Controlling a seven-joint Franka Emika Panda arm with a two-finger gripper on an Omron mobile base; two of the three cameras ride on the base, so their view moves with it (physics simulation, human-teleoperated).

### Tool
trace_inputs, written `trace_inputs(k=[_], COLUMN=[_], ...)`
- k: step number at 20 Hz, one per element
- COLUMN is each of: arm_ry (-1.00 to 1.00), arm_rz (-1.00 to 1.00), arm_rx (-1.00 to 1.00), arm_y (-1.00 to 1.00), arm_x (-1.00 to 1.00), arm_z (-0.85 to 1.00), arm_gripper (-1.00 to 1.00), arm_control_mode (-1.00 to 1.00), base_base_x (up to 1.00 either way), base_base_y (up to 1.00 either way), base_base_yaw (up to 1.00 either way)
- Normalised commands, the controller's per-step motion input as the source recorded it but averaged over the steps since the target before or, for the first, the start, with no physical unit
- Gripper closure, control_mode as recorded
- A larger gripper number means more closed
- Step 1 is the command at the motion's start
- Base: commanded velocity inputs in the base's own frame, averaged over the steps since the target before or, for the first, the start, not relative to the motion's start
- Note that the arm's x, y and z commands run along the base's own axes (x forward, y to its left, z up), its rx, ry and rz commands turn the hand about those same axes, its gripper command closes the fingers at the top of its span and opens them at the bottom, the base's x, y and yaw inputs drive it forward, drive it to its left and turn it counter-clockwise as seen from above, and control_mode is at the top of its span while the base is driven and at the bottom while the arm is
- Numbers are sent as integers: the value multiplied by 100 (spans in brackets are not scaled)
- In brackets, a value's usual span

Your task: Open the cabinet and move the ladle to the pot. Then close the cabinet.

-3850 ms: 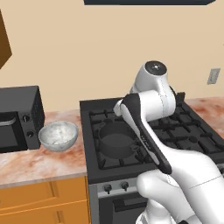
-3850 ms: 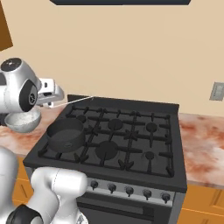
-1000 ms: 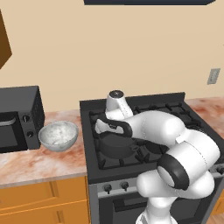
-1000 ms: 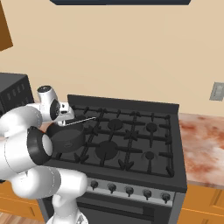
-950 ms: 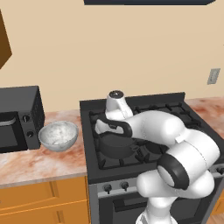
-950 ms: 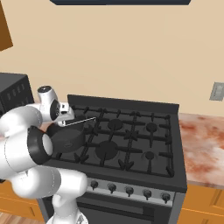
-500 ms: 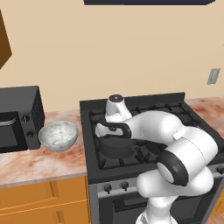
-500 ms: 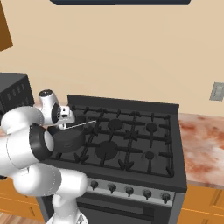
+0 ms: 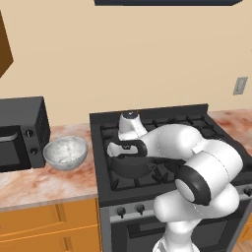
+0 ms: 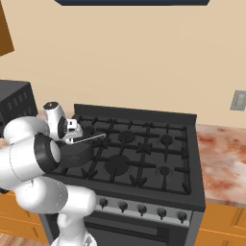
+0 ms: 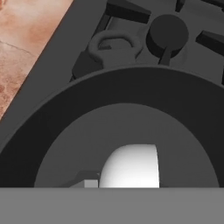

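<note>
Gripper (image 10: 71,136) clamped on ladle (image 10: 89,139), bowl (image 11: 130,166) lowered inside pot (image 9: 129,165) on stove's (image 10: 158,158) front-left burner, handle angled out over rim, apparently for release. Farther back, cabinet (image 9: 5,49) door edge at upper left, closing pending.

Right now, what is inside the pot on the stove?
The ladle's pale round bowl hangs inside the dark pot, with its thin handle sticking out over the rim toward the burners. Whether the bowl touches the bottom cannot be seen. The gripper is shut on the ladle.
</note>
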Motion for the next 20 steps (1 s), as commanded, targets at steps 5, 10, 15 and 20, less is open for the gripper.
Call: trace_inputs(k=[5,10,15,20], arm_ry=[0,0,0,0], arm_rz=[0,0,0,0], arm_rx=[0,0,0,0], arm_y=[1,0,0,0], arm_x=[3,1,0,0], arm_z=[-20,-13,0,0], arm_gripper=[100,-100,-100,-100], arm_control_mode=[-100,-100,-100,-100], base_base_x=[0,0,0,0], base_base_y=[0,0,0,0], base_base_yaw=[0,0,0,0])
